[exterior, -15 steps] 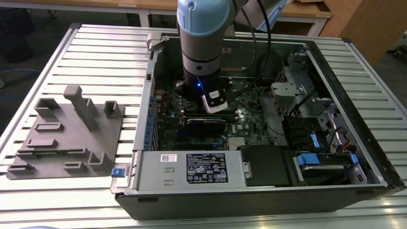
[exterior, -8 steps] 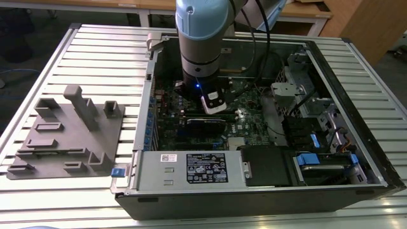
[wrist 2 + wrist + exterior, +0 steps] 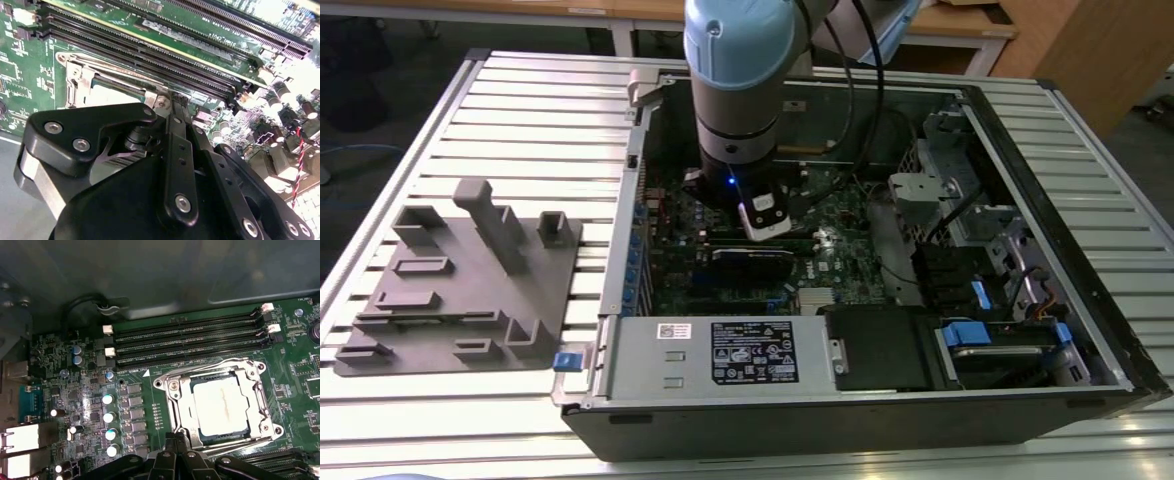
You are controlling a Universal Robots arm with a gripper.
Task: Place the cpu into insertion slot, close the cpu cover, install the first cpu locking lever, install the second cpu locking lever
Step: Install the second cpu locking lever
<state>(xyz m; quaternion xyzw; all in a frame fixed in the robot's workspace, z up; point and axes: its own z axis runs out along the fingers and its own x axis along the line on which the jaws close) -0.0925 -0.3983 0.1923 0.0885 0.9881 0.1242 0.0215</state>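
The cpu (image 3: 220,402) lies flat in the insertion slot (image 3: 167,386) on the green board, its silver-grey face up. The cpu cover (image 3: 182,412) lies down over its edges, with the cpu face showing through its window. A thin wire lever (image 3: 210,366) runs along one side of the frame. My gripper (image 3: 175,437) is shut with nothing between its fingers, its tips just beside the socket's edge. In the second wrist view the gripper (image 3: 170,100) tips sit at a corner of the socket frame, next to the cpu (image 3: 115,92). In the exterior view the gripper (image 3: 767,225) is low inside the open computer case.
Black memory slots (image 3: 185,335) run beside the socket, and upright capacitors (image 3: 107,400) stand on its other side. The case walls (image 3: 620,250) ring the board. A black card (image 3: 750,265) and the power supply (image 3: 720,350) lie near the gripper. A grey fixture (image 3: 460,280) sits at the exterior view's left.
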